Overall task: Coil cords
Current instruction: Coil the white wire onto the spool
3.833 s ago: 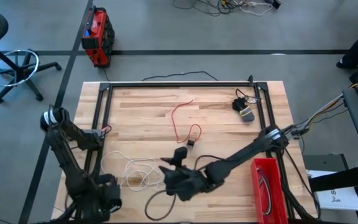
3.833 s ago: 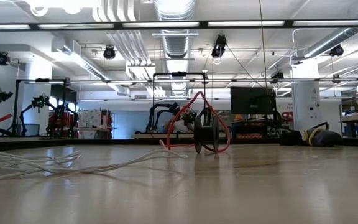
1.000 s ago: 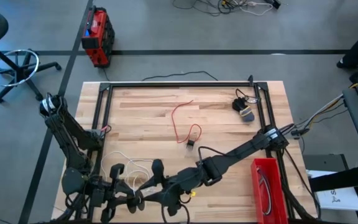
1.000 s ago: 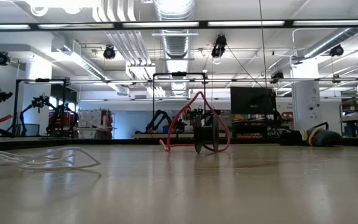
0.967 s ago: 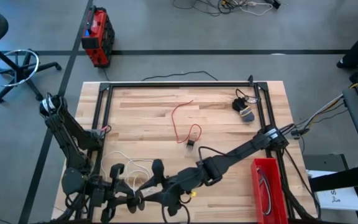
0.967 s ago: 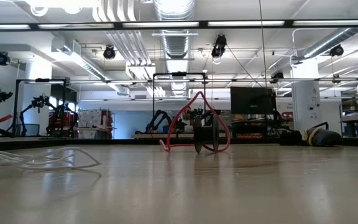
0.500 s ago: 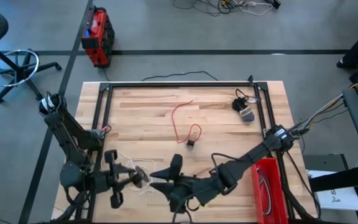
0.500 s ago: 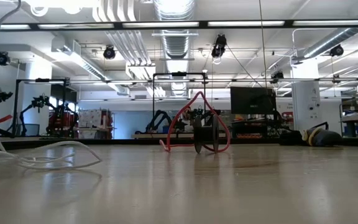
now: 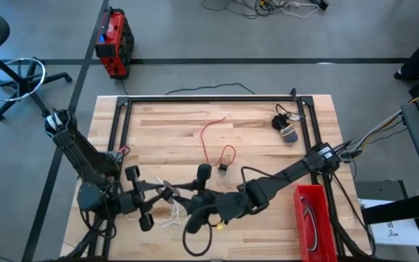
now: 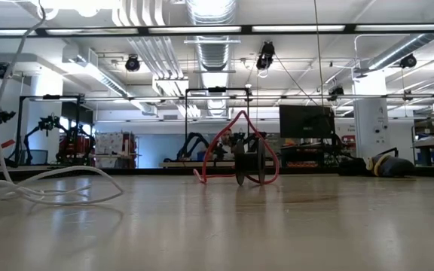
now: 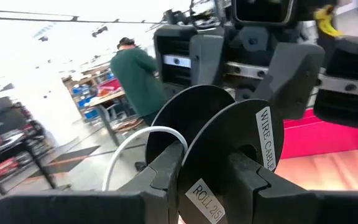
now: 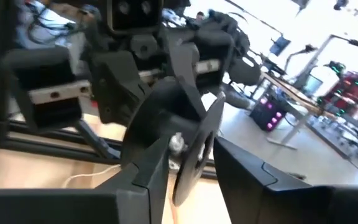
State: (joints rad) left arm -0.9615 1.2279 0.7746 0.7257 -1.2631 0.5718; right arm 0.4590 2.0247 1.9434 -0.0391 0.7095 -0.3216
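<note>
My left gripper (image 9: 153, 195) is closed on a black spool (image 11: 229, 149) — my two fingers (image 11: 166, 171) pinch its discs, and the label on one disc reads "WIRE CABLE". The white cord (image 11: 138, 146) loops around the spool between the discs and trails down to the table, where the rest of it lies loose near the front left (image 10: 59, 184). My right gripper (image 9: 195, 196) faces the left one, close in over the front middle of the table, and it also grips the spool's disc (image 12: 194, 155) from the other side. Farther back, the red cord (image 9: 213, 142) lies in an open loop near the table's middle, its small dark spool (image 9: 223, 168) at the near end. The black cord (image 9: 285, 124) sits bundled at the back right corner. A red bin (image 9: 312, 218) stands at the right edge.
</note>
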